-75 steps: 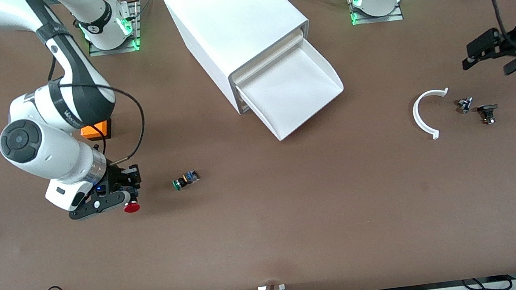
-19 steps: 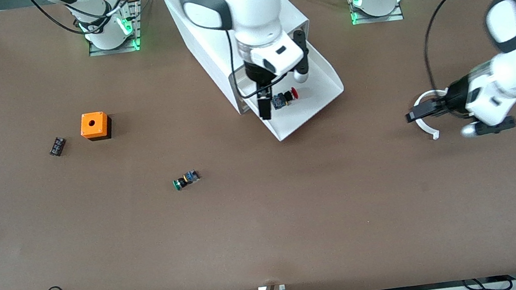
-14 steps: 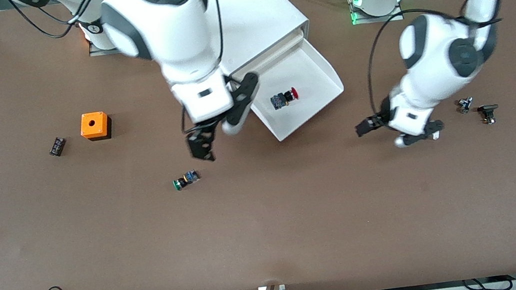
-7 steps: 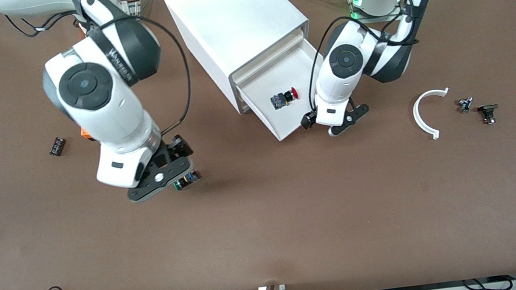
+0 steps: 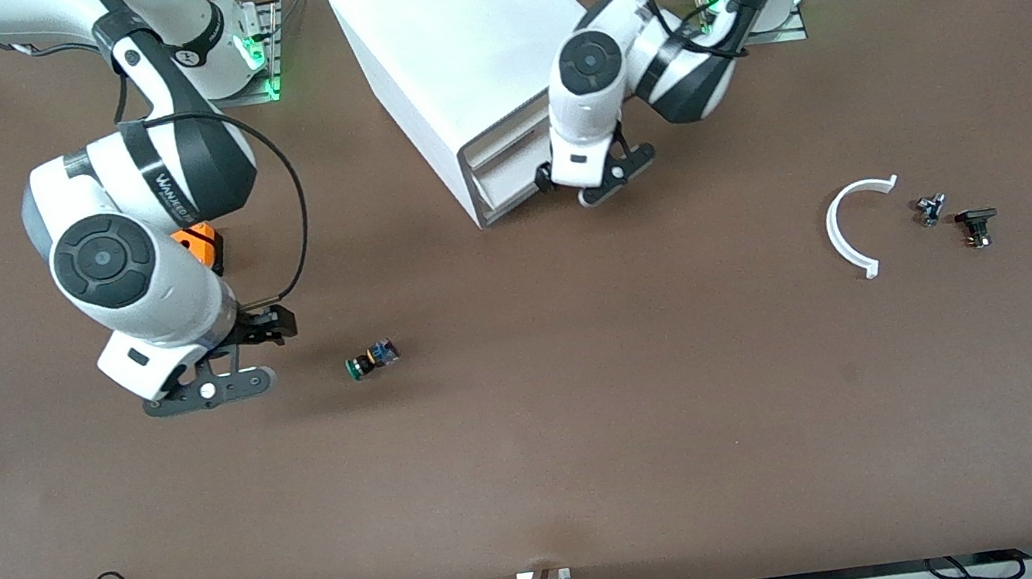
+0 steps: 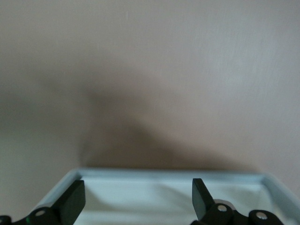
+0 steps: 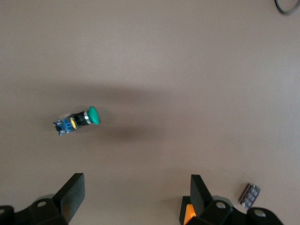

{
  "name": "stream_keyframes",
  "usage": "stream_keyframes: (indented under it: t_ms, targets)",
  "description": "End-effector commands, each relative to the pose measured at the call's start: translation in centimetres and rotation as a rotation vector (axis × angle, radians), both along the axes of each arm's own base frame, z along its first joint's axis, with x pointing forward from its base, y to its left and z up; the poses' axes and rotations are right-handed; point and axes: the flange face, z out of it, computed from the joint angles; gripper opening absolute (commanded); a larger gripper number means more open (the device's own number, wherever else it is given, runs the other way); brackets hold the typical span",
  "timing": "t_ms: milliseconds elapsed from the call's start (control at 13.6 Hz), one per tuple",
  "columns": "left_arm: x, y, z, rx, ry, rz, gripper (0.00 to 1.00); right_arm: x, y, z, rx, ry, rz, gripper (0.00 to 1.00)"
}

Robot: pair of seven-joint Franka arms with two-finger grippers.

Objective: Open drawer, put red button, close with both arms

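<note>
The drawer (image 5: 510,174) is pushed into the white cabinet (image 5: 460,35), with its cream front about level with the other slats. My left gripper (image 5: 592,183) is right at that front, open and empty. In the left wrist view the drawer's white rim (image 6: 168,176) lies between its open fingers (image 6: 72,201). The red button is hidden and shows in no view. My right gripper (image 5: 221,383) hangs open and empty over bare table toward the right arm's end, beside the green-capped button (image 5: 371,358). That button also shows in the right wrist view (image 7: 77,121).
An orange cube (image 5: 202,243) is partly covered by the right arm. A small black chip (image 7: 249,194) lies near it. A white plastic arc (image 5: 846,233) and two small dark parts (image 5: 929,208) (image 5: 976,225) lie toward the left arm's end.
The drawer has gone from pulled out to pushed in, with my left gripper following its front. The red button has gone out of sight with it. My right gripper has moved away from the green-capped button.
</note>
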Motion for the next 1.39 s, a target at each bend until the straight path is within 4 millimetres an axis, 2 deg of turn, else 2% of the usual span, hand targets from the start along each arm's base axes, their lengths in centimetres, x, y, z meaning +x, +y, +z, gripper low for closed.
stream_keyframes:
  t_ms: [0, 147, 220, 293, 366, 513, 660, 806, 1026, 1173, 1319]
  targets:
    - [-2.1, 0.0, 0.2, 0.033, 0.004, -0.019, 1.00, -1.0, -4.3, 1.4, 0.041, -0.004, -0.140, 1.00]
    - [-2.8, -0.5, 0.3, 0.035, 0.007, -0.038, 1.00, -0.5, -8.2, 2.2, 0.045, -0.009, -0.210, 1.00]
    - [-2.6, -0.6, 0.4, 0.028, 0.005, -0.051, 1.00, -0.3, -10.8, 3.1, 0.059, -0.017, -0.261, 1.00]
    - [-1.9, -0.5, 0.8, 0.020, -0.015, -0.053, 1.00, -0.2, -13.0, 3.5, 0.063, -0.022, -0.302, 1.00]
    - [-0.1, 0.6, 1.3, 0.016, -0.028, -0.018, 1.00, -0.2, -14.7, 4.3, 0.067, -0.032, -0.325, 1.00]
    - [6.2, 4.6, 4.3, -0.016, -0.098, -0.011, 1.00, -0.8, -15.1, 6.8, 0.070, -0.062, -0.328, 1.00]
    - [11.7, 10.1, 7.4, -0.026, -0.137, -0.129, 1.00, -1.5, -16.4, 10.0, 0.074, -0.113, -0.341, 1.00]
    - [15.2, 14.7, 10.6, -0.027, -0.146, -0.252, 1.00, -1.7, -19.2, 12.1, 0.068, -0.122, -0.297, 1.00]
    - [17.4, 20.5, 16.3, -0.010, -0.147, -0.377, 1.00, -3.2, -21.7, 13.7, 0.081, -0.087, -0.292, 1.00]
    - [17.7, 23.9, 21.4, -0.005, -0.136, -0.472, 1.00, -4.3, -22.5, 14.6, 0.075, -0.074, -0.292, 1.00]
    - [17.7, 27.2, 27.5, -0.007, -0.142, -0.517, 1.00, -5.2, -22.4, 14.2, 0.074, -0.029, -0.253, 1.00]
